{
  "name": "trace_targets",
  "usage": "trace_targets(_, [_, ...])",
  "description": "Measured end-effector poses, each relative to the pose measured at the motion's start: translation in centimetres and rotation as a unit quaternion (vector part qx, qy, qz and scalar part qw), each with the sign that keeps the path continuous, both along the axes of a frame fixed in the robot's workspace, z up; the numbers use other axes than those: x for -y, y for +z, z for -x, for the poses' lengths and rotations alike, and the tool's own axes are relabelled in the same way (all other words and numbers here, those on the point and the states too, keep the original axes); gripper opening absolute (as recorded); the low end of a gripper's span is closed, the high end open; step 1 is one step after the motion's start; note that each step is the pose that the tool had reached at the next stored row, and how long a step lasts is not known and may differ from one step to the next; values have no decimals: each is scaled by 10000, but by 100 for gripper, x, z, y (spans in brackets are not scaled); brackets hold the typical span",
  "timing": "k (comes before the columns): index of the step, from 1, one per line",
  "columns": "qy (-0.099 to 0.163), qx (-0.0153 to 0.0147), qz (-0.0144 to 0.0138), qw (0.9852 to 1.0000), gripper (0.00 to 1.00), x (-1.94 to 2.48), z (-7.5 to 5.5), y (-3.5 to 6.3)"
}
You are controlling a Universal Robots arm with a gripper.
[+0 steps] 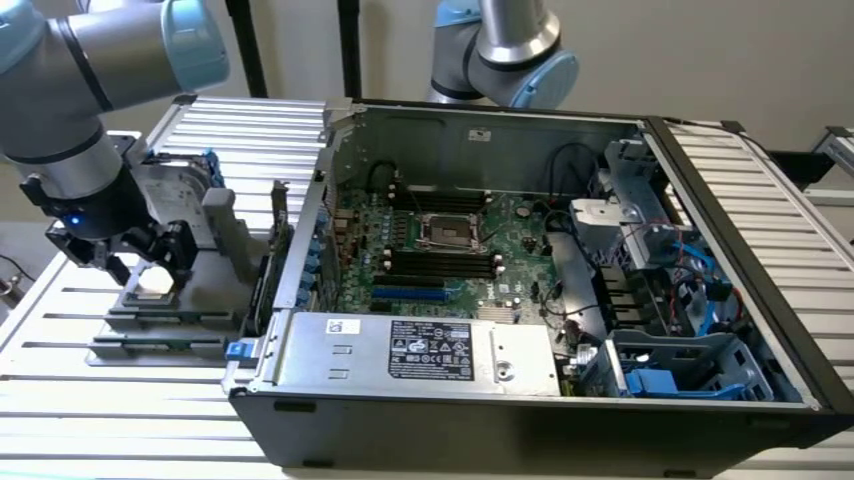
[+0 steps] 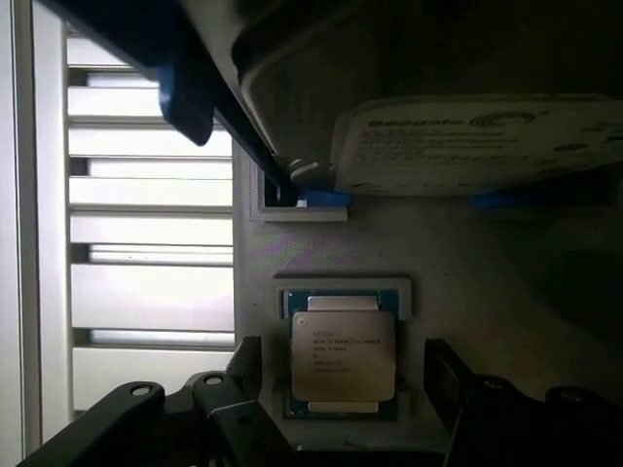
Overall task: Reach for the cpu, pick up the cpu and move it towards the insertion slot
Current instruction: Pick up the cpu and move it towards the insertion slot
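Since the small flat silver-grey square cpu (image 2: 343, 355) looks light, stiff and fragile, we favour its opposite edges; our jaws stand open astride it.

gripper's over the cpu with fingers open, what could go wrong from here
1. The cpu sits in a framed recess of the grey tray. The open gripper straddles it, so an off-centre close could tilt the chip or catch the frame.
2. The hard drive stands close by on the same tray, and a lift might brush it.
3. The insertion slot lies inside the case, so the chip would have to clear the case wall.
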State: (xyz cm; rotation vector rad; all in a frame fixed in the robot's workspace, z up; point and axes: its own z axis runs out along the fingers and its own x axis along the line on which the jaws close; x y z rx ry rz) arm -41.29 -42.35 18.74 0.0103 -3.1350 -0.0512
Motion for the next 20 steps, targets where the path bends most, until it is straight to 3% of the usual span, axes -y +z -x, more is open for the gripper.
trace_targets(20, [74,-4,5,10000,77,-22,0,-28])
